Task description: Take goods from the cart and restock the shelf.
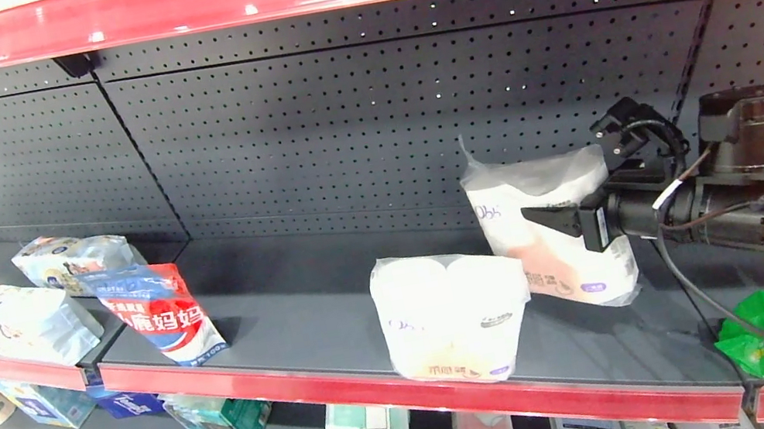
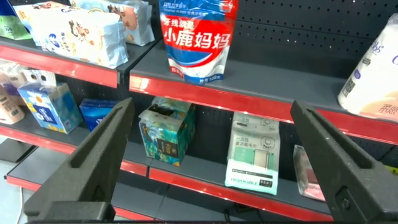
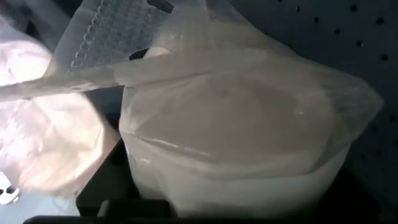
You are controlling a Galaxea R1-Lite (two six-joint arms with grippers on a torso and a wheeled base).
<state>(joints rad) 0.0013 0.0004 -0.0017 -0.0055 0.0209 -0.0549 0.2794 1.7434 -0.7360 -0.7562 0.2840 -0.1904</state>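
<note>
right gripper against upright roll pack, grasp not discernible; left gripper spread open before red-blue printed pouch.

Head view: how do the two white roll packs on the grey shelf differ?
The front pack sits low and wide at the lip of the shelf, apart from the right pincer. The rear pack stands taller and farther back, with that pincer at its side. The rear pack's wrap ends in a loose peak, while the front pack's lies snug. Both hold white rolls in clear wrap.
</note>
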